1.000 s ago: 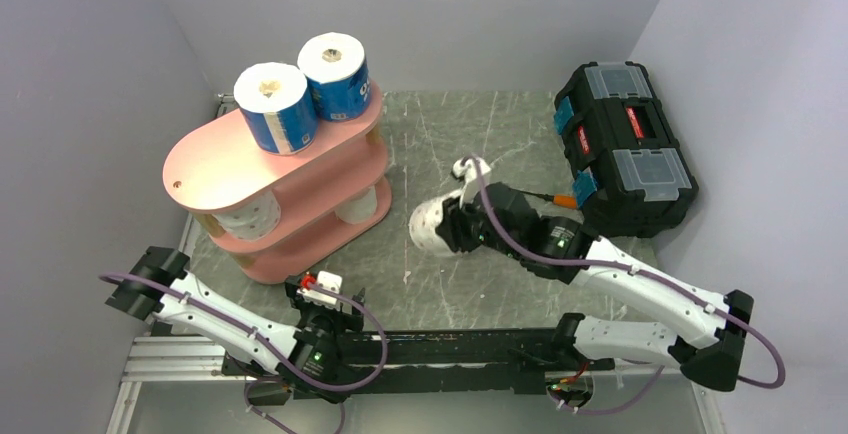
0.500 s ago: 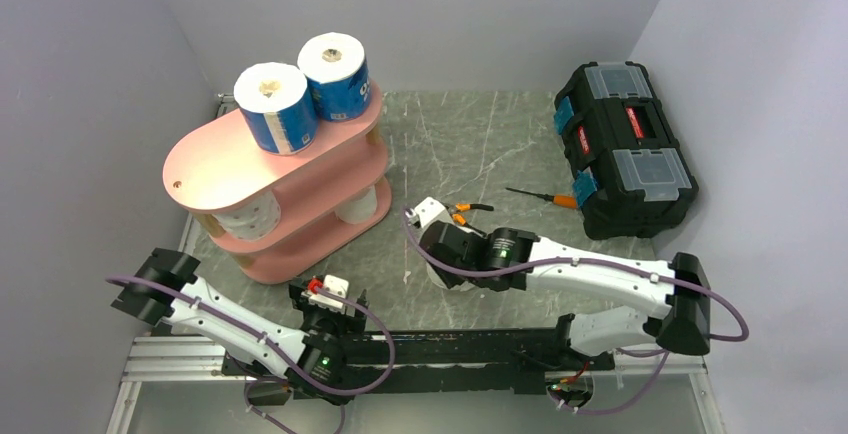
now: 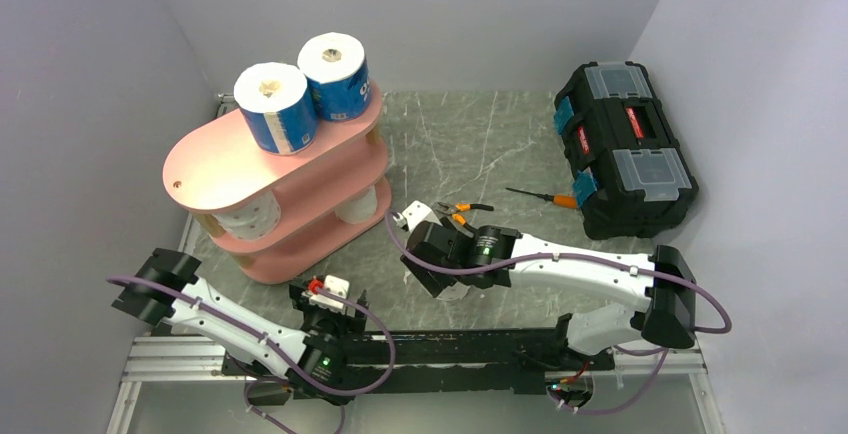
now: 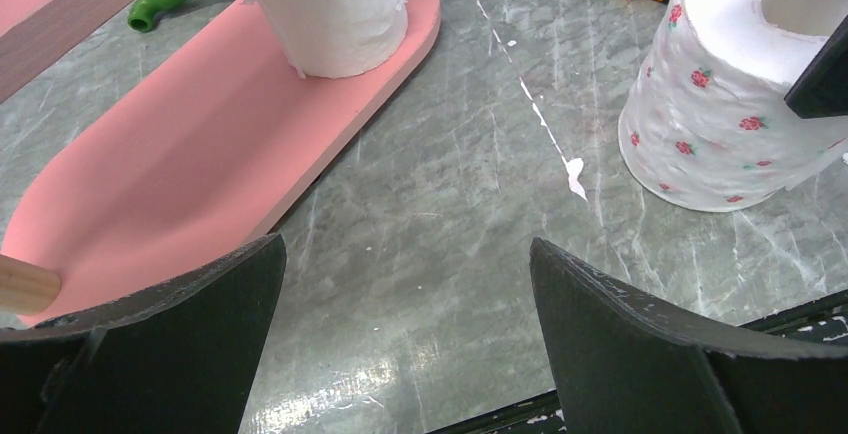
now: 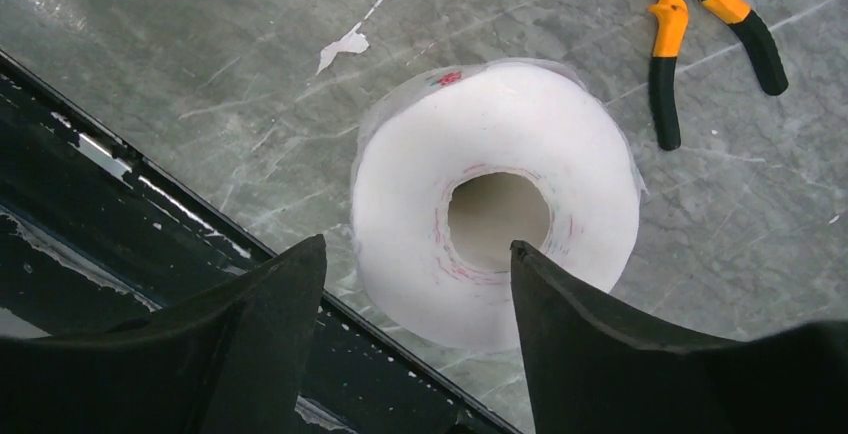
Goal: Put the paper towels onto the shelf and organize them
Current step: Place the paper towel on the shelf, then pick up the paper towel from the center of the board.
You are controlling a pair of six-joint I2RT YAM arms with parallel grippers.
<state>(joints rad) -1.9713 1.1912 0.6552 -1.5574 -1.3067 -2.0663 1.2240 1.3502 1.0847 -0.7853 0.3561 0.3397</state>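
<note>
A rose-printed roll [image 5: 520, 134], a short soft cylinder with a hollow core and a slightly crinkled surface, is stood upright on the grey, marble-veined table [image 3: 480, 139], well apart from the shelf [image 3: 215, 169]. It is straddled from above by the right gripper [image 5: 415, 254]: one black finger is held outside the roll's wall, with a strip of table seen between them, and the other over the core. The jaws are parted and the roll is not clamped. The left gripper [image 4: 405, 254] is spread wide over bare table, with nothing between its fingers.

The shelf is made of three smooth pink oval boards joined by pale wooden posts. On the top board a blue-wrapped roll [image 3: 278, 119] is set just beside a second blue-wrapped roll [image 3: 340, 89], both upright. A speckled roll [image 3: 248, 216] is seen on the middle board, and a plain white roll [image 4: 330, 4] with a rough, fibrous side is stood at one end of the bottom board.

Pliers [image 5: 663, 74] with orange-and-black handles are laid near the rose-printed roll. An orange-handled screwdriver [image 3: 545, 196] lies by a black plastic toolbox [image 3: 625, 144], which is shut; what is under its clear lid panels cannot be made out.
</note>
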